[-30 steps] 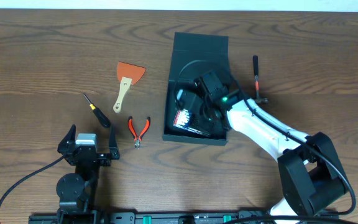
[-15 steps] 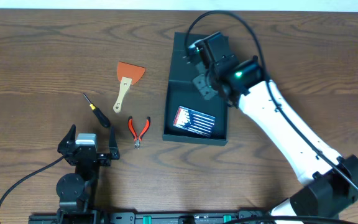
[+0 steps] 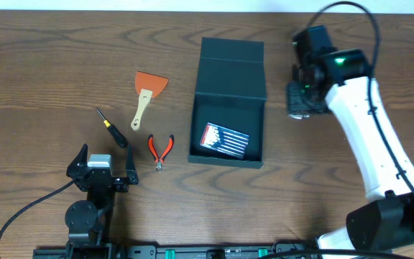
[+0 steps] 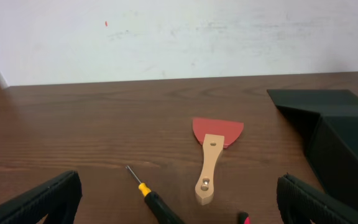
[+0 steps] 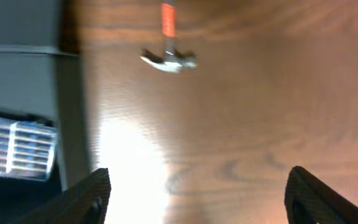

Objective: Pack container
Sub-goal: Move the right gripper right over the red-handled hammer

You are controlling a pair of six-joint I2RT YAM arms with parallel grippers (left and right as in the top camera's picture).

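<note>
**A:** Trying to spot the container [image 3: 228,115]. Where at?

**B:** Sitting a bit right of centre on the wooden table [image 3: 49,57], open, with the lid flap thrown back toward the far edge. Holding one flat packet [image 3: 225,140] with striped print, down at the near end of the floor.

**A:** Nice. And the left gripper [image 3: 106,155]?

**B:** Down at the near edge on the left side, with jaws spread wide and gripping nothing. Facing a red-bladed scraper [image 3: 146,97], a black-and-yellow screwdriver [image 3: 112,128] and red-handled pliers [image 3: 159,150], all lying loose on the wood left of the box.

**A:** Right gripper [image 3: 298,99]?

**B:** Hanging over bare wood just right of the container, toward the far side. Fingers [image 5: 82,199] well apart in the wrist view, with nothing between. Also catching a small hammer [image 5: 168,56] there, orange-red handle, lying flat beyond the fingers and clear of them. Pretty blurry though, so no finer detail.
</note>
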